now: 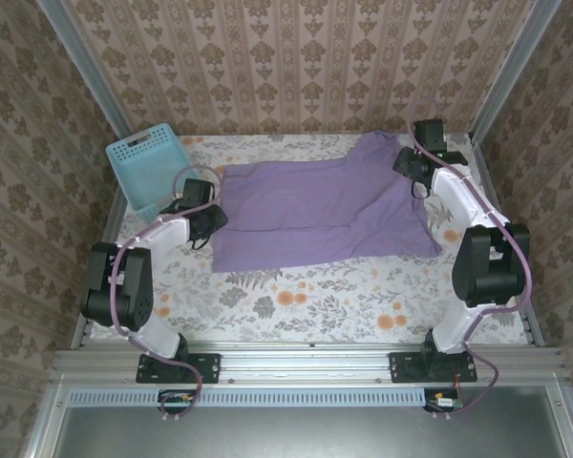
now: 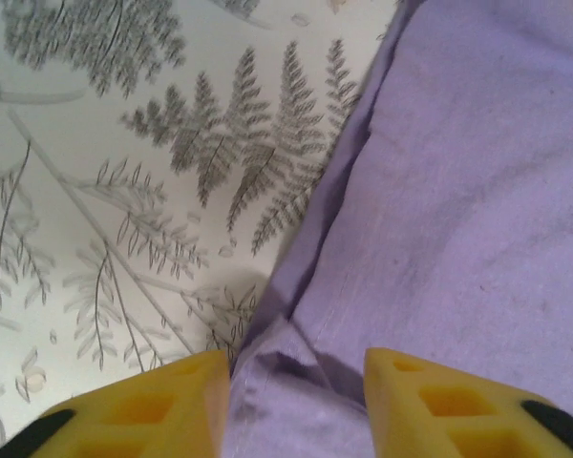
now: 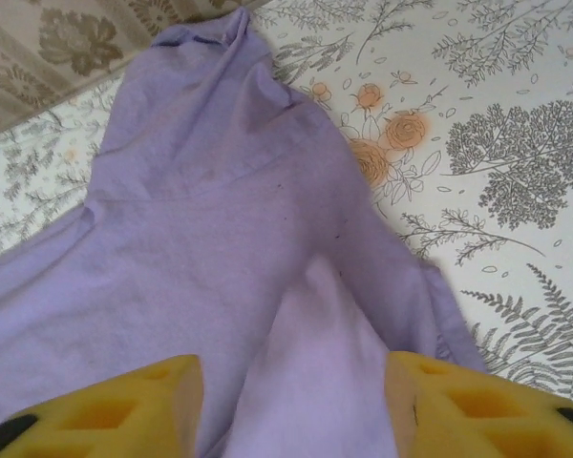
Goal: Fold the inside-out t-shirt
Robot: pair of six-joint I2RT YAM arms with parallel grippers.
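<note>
While the soft, limp t-shirt [image 1: 315, 205] lies flat on the tabletop [image 1: 315, 296], left end effector [image 2: 296, 367] and right end effector [image 3: 291, 367], both parted, hover over its edges, the likeliest holds.

A light-blue plastic lattice basket [image 1: 147, 164] sits at the far left corner of the table, open side up, close to the left-hand wall; the table cover [image 1: 296, 301] is white, printed with grey ferns and sprigs, and orange roses cluster along the near edge and toward the right edge; brown damask wallpaper [image 1: 296, 57] lines the walls on three sides; an aluminium rail [image 1: 306, 363] runs along the near edge, with slanting metal uprights at both far corners; a grey metal sheet [image 1: 296, 434] lies beyond that rail.
</note>
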